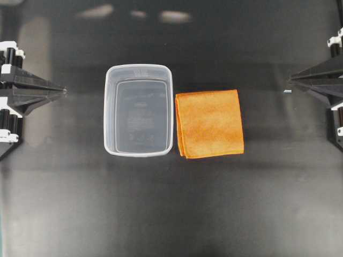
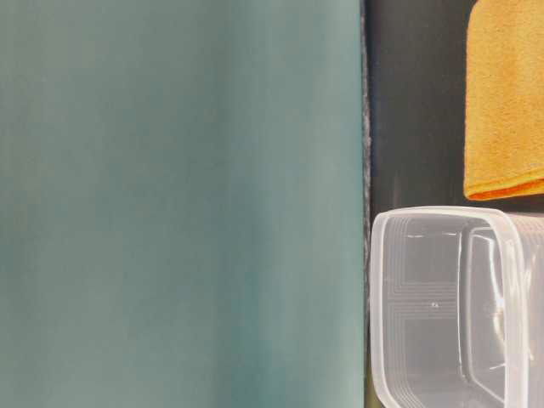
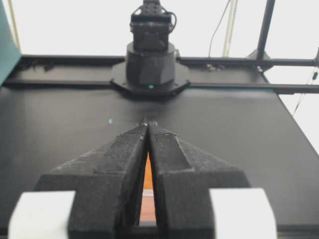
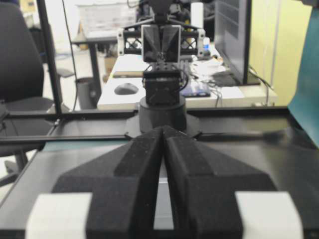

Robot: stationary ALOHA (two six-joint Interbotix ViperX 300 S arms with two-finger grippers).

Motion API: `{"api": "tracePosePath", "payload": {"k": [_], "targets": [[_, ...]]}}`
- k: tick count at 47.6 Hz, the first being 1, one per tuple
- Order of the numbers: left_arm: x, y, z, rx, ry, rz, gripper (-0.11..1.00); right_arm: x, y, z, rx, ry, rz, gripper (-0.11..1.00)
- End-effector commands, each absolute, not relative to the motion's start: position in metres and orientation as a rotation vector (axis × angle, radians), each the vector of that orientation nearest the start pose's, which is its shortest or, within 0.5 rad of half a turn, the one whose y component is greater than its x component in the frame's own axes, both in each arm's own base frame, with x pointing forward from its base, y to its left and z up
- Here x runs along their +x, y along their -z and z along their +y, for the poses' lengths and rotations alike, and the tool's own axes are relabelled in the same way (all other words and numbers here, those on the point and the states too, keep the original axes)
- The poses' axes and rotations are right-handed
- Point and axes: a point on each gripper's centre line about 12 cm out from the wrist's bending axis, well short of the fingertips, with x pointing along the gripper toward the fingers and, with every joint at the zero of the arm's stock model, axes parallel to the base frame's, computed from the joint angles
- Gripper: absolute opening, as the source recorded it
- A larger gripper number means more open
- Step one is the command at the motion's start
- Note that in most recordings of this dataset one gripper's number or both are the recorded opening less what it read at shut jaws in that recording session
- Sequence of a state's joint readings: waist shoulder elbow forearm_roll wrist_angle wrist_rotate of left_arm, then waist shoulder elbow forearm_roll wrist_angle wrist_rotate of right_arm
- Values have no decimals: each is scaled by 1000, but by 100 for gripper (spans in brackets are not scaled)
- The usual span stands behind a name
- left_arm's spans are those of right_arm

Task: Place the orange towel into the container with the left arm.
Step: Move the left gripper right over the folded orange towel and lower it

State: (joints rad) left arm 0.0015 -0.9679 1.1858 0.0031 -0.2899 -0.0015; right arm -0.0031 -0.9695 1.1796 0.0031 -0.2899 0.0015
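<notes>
Orange microfibre, folded roughly square: the orange towel (image 1: 209,123) is lying flat right of centre in the overhead view, just beside the container (image 1: 139,110), a clear plastic tub that is sitting empty at centre. At the far left edge the left gripper (image 1: 60,91) is hanging clear of both, its claw pressed together and holding nothing. The right gripper (image 1: 292,81), at the far right edge, is likewise shut and empty. Nothing is grasped yet. To do this step well, the left arm would probably need to reach over the tub, spread its claw, pinch the towel's near edge, then lift high enough to clear the rim. The table (image 1: 161,214) is matte black and bare elsewhere. The right wrist view is showing an office chair (image 4: 17,59) and a cluttered desk (image 4: 209,92) behind.
</notes>
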Motion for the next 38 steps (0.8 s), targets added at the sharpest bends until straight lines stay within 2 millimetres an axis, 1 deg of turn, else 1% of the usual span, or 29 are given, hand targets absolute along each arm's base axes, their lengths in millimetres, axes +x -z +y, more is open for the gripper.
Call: {"api": "tracePosePath", "payload": {"k": [1,2,5,10,15,18,22,28,31,34,38], "targets": [[205,-311,-1,28,8,-83,6,200,-299,1,32,-4,-95,1],[207,-312,-1,28,8,-69,6,200,-299,1,35,-3,-94,1],[212,-315,-1,29,6,-24,0,200,-298,0,49,-1,-87,1],[225,-320,0,31,4,68,0,199,-298,0,64,0,-81,1],[243,-327,0,48,1,167,0,198,-297,0,67,-1,-67,1],[254,-330,1,49,-1,215,0,196,-297,0,69,1,-55,1],[275,-332,1,54,0,284,0,192,-295,-1,69,6,-25,1],[306,-323,1,54,1,380,0,183,-297,-1,69,7,6,2],[325,-318,1,56,2,432,0,178,-297,-1,69,5,11,7],[341,-316,1,57,2,479,0,173,-299,-1,69,6,7,16],[361,-313,2,57,-1,543,0,167,-302,-1,67,5,1,34]]}}
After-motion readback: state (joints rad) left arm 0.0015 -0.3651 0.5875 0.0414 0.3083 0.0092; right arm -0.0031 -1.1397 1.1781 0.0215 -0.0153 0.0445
